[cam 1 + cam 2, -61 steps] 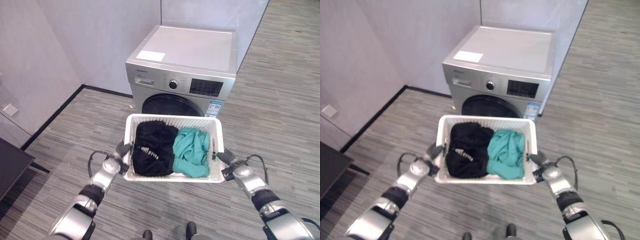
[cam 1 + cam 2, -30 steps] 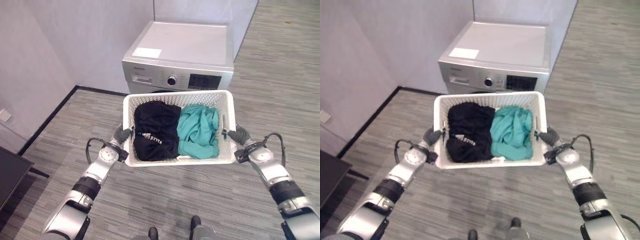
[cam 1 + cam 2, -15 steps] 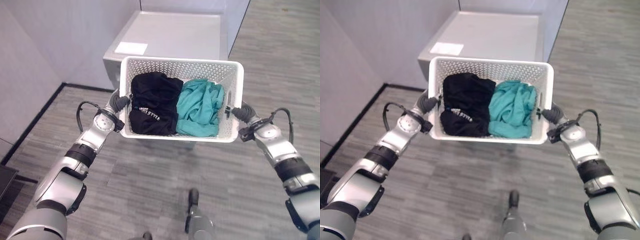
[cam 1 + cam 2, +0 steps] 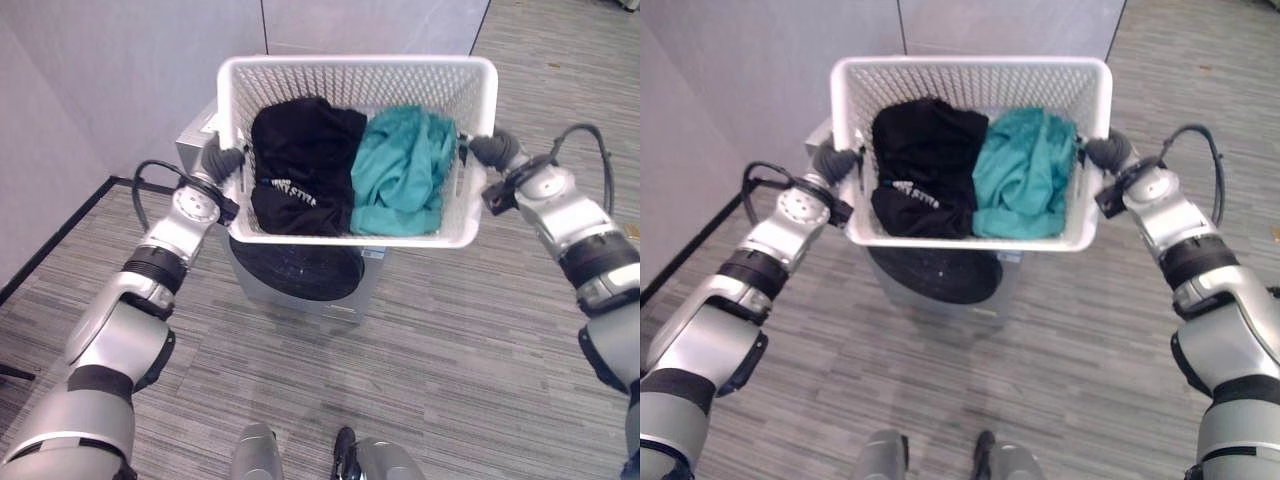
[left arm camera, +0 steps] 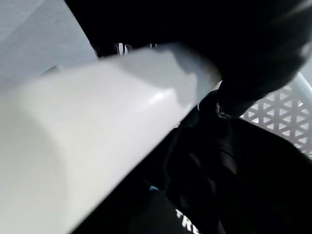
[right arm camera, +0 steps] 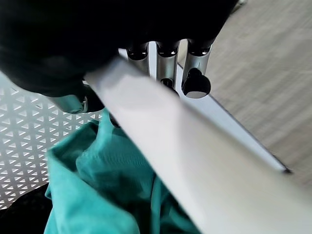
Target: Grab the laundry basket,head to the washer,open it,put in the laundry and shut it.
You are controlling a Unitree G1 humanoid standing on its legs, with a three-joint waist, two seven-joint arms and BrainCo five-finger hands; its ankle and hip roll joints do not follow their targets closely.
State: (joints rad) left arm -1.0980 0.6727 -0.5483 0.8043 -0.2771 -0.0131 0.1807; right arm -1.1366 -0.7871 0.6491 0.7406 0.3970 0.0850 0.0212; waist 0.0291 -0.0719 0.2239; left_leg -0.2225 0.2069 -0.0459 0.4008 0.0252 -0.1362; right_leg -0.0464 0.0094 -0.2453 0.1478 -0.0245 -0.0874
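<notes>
I hold a white perforated laundry basket (image 4: 355, 66) up in front of me by its two short ends. Inside lie a black garment (image 4: 300, 160) on the left and a teal garment (image 4: 400, 170) on the right. My left hand (image 4: 218, 160) is shut on the left rim, my right hand (image 4: 495, 150) on the right rim. In the right wrist view my fingers (image 6: 168, 61) curl over the rim (image 6: 161, 131) above the teal garment (image 6: 97, 170). The silver washer's dark round door (image 4: 300, 275) shows shut just below the basket, which hides the washer's top.
Pale walls (image 4: 120, 70) meet in a corner behind the washer. Grey striped floor (image 4: 480, 330) spreads to the right and in front. A black skirting line (image 4: 50, 250) runs along the left wall.
The basket has risen and the view has closed in on the washer. The washer now lies mostly under the basket. Both hands keep their hold.
</notes>
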